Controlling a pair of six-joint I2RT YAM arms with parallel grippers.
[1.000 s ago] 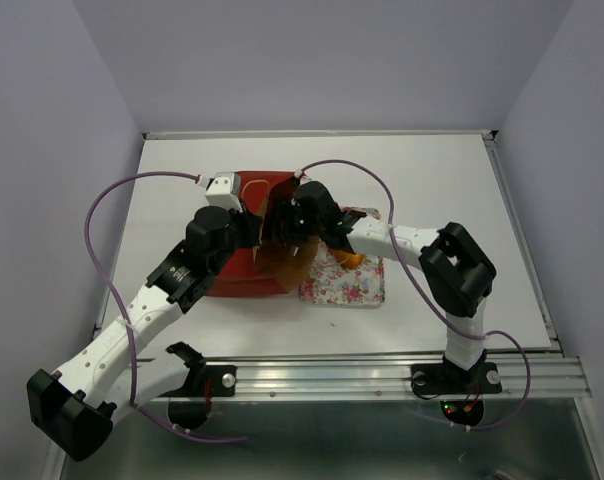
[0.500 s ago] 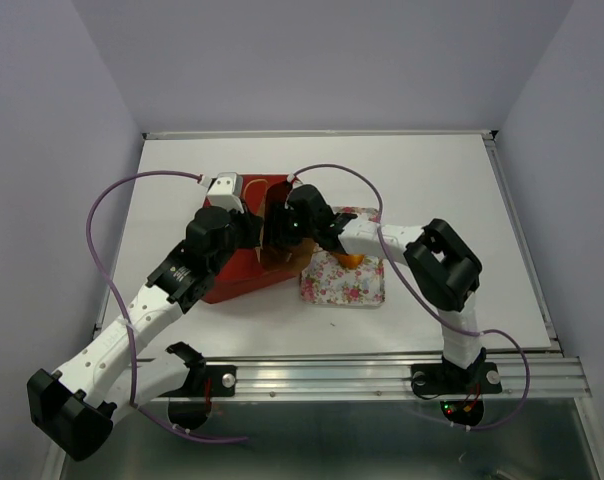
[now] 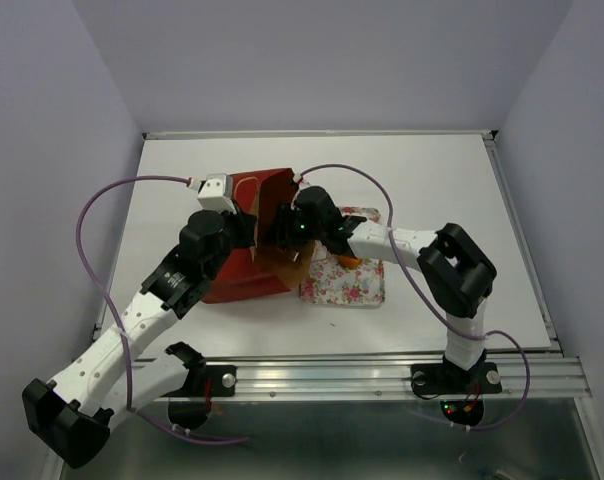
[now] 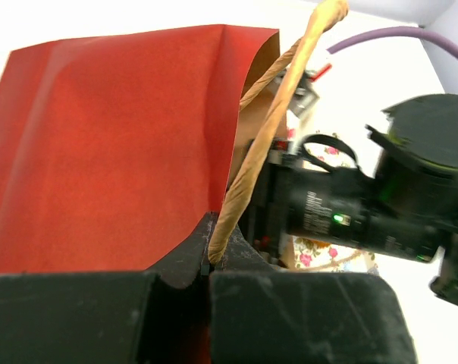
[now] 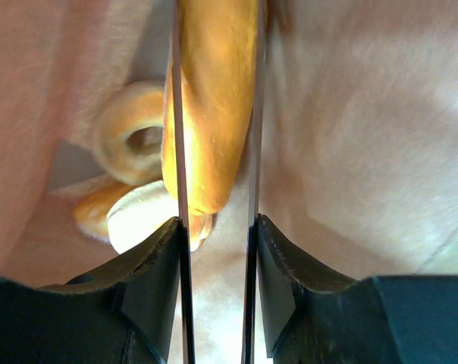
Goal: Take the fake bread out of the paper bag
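We watch the right gripper (image 5: pixel 216 227) narrow its jaws on tongs around the loaf (image 5: pixel 214 106), pinching it inside the paper bag (image 3: pixel 234 280) at frame centre, a ring bun (image 5: pixel 130 136) just left. The left gripper (image 4: pixel 210 267), clamped on the cord handle (image 4: pixel 268 133), has raised the mouth: lift-out looks ready.

The left tool (image 4: pixel 210 267) was pinched shut on the tan cord handle (image 4: pixel 271 129) of the paper bag (image 4: pixel 115 144), whose red wall filled the left of the view. Just right of the bag's edge sat the right arm's black wrist (image 4: pixel 350 216), a green light lit, with bits of a floral tray (image 4: pixel 320 250) showing beneath it.
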